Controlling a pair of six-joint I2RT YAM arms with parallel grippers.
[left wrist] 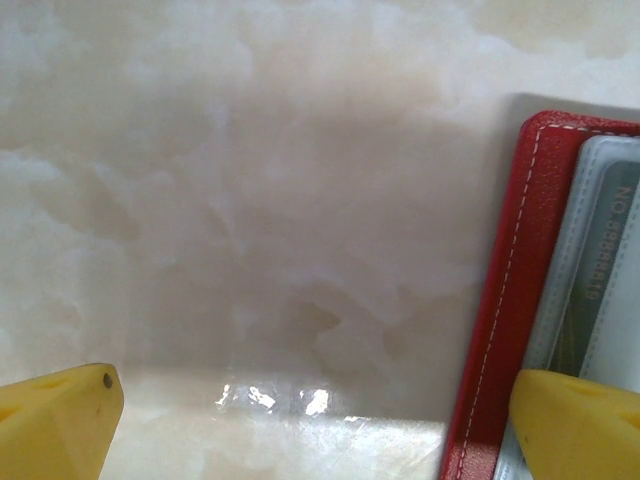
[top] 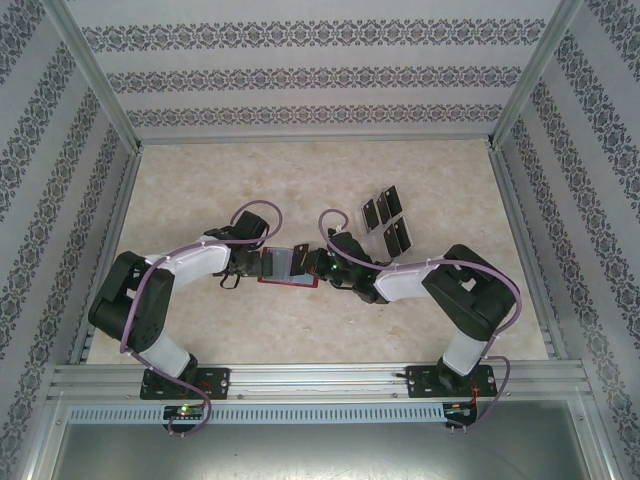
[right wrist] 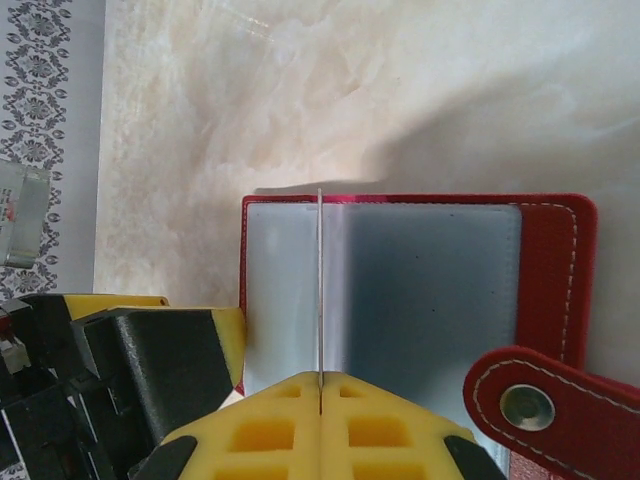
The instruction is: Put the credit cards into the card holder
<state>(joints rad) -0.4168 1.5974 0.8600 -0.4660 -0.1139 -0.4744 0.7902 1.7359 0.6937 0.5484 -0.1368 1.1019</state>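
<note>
Wallet [right wrist: 552,262] lay open on the bench [right wrist: 300,100], long side running between the arms. Right tool [right wrist: 320,395] was pinched together on a thin card [right wrist: 320,290] standing edge-on over it. Left tool [left wrist: 318,415] was spread wide at its edge. Other cards sat just beyond, nearer the right arm.

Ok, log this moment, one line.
right fingers: shut on black card; left fingers: open; red leather wallet: open; other black cards: untouched

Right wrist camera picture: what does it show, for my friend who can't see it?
The right gripper is shut on a thin card seen edge-on, standing over the open red card holder. The holder lies on a pale marbled table, its clasp tab at the lower right.
</note>
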